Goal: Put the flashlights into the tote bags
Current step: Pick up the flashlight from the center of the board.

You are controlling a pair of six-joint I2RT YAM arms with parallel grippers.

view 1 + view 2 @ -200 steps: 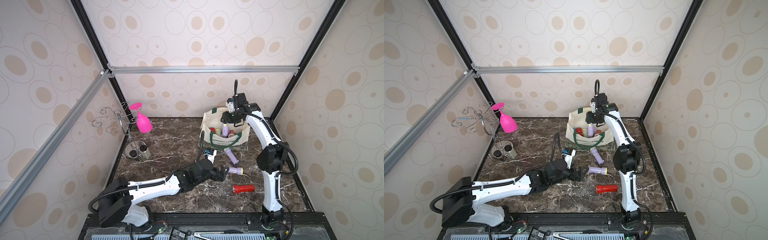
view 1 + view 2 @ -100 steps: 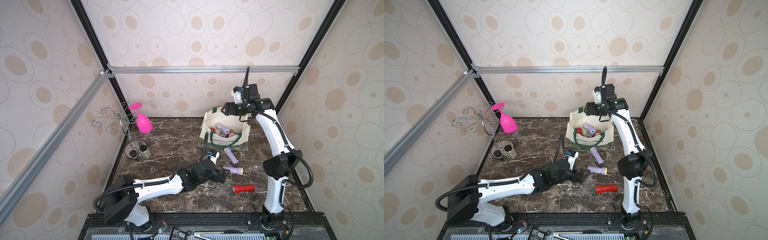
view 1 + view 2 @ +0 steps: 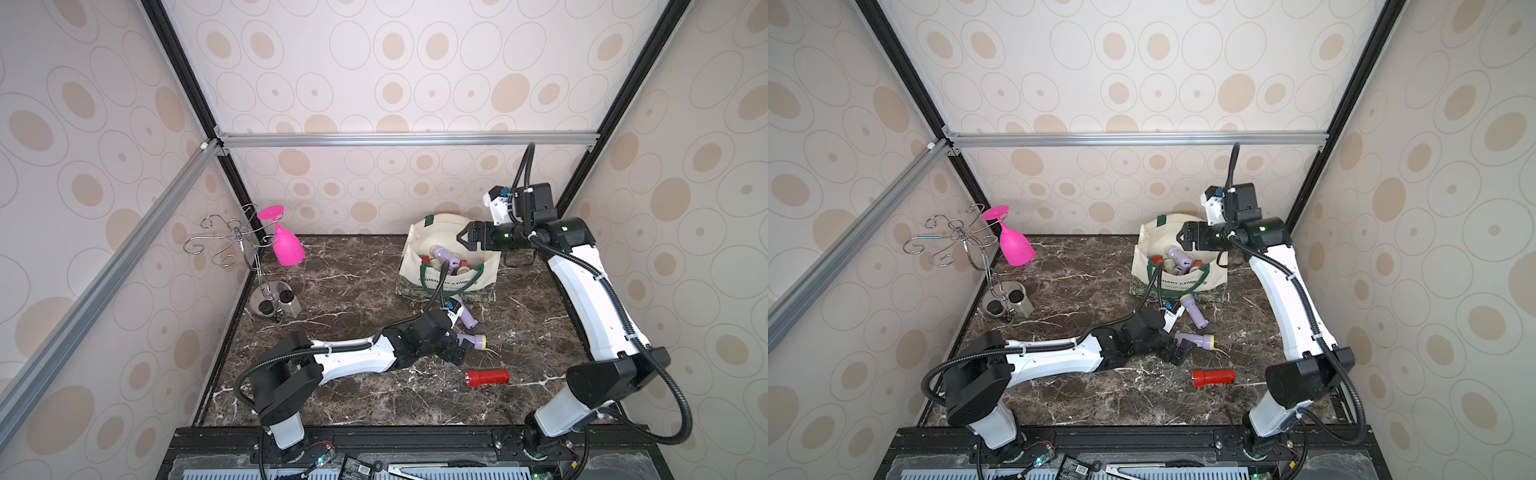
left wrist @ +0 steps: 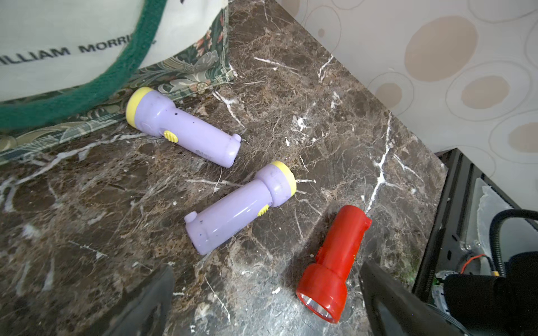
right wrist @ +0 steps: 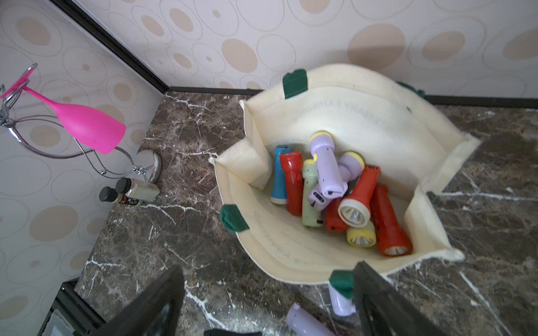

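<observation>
The right gripper (image 3: 462, 241) has risen from the tote bag (image 3: 413, 259), jaws spread (empty), its lilac flashlight (image 5: 326, 165) left inside; the left gripper (image 3: 457, 354), also spread, hovers by a lilac torch (image 4: 241, 209).

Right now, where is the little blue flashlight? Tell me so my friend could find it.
Find the cream canvas tote bag with dark green handles at the back of the brown marble table. Inside lies a heap of small plastic flashlights. The blue one lies at the heap's edge beside a red one; it is the only blue one.
</observation>
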